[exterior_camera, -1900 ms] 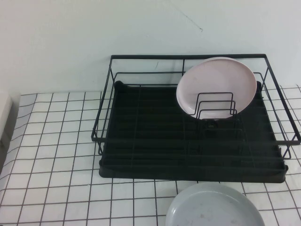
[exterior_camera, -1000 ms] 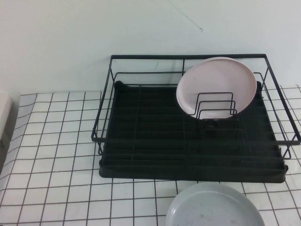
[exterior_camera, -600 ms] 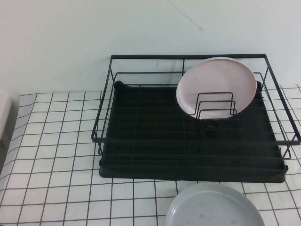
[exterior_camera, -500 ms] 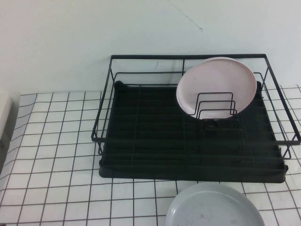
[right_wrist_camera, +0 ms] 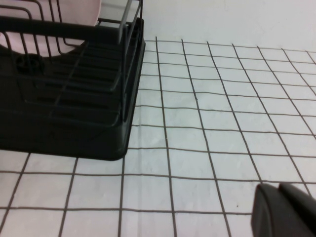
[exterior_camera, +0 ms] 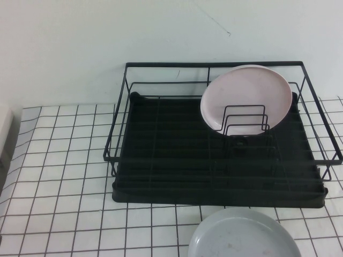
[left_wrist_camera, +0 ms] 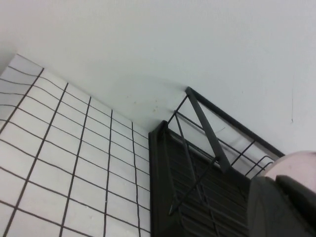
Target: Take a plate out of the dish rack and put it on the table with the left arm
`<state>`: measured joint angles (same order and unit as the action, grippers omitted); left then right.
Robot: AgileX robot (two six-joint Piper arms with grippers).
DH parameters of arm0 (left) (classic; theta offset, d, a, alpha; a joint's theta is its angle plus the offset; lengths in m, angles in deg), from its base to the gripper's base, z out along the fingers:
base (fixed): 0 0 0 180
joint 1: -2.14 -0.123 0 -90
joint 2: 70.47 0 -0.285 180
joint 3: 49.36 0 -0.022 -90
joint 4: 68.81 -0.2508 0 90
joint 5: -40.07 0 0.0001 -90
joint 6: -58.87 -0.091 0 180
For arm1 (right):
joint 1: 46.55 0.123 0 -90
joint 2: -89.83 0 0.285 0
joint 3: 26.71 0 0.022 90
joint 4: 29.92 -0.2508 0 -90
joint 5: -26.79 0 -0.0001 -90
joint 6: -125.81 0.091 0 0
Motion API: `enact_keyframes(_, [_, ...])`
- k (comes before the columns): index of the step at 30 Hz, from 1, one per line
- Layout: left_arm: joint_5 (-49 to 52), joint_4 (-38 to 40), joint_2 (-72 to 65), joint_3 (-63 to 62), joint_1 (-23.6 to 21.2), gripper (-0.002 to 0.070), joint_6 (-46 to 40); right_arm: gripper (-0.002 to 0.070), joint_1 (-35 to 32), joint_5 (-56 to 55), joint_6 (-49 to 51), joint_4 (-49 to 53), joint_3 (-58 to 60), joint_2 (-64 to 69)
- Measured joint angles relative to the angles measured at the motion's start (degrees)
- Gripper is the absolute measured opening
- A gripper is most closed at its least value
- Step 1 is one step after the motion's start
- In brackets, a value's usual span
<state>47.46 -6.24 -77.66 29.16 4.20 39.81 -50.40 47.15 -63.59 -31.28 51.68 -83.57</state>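
The pale pink plate [exterior_camera: 246,96] stands upright in the wire dividers at the back right of the black dish rack [exterior_camera: 161,155] on the gridded white table [exterior_camera: 59,160]. Neither arm shows in the high view. In the left wrist view my left gripper [left_wrist_camera: 272,180] is shut and empty, off the rack's [left_wrist_camera: 207,133] left side, with the plate's edge [left_wrist_camera: 296,160] just behind it. In the right wrist view my right gripper [right_wrist_camera: 272,188] is shut and empty, low over the table to the right of the rack [right_wrist_camera: 98,143].
A grey-blue plate [exterior_camera: 244,235] lies flat on the table in front of the rack, at the near edge. A white wall stands right behind the rack. Bare grid table [exterior_camera: 53,203] lies left of the rack. A white object [exterior_camera: 4,128] sits at the far left edge.
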Motion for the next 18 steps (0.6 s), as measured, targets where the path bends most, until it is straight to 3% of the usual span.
enact_keyframes(8, [8.9,0.3,-5.8,-5.8,0.4,-0.0004,-6.1,-0.0001,0.0,0.0,0.0,0.0,0.0,0.0])
enact_keyframes(18, [29.5,-4.0,-37.3,-32.9,0.5,-0.0004,-23.0,-0.0001,0.0,0.0,0.0,0.0,0.0,0.0])
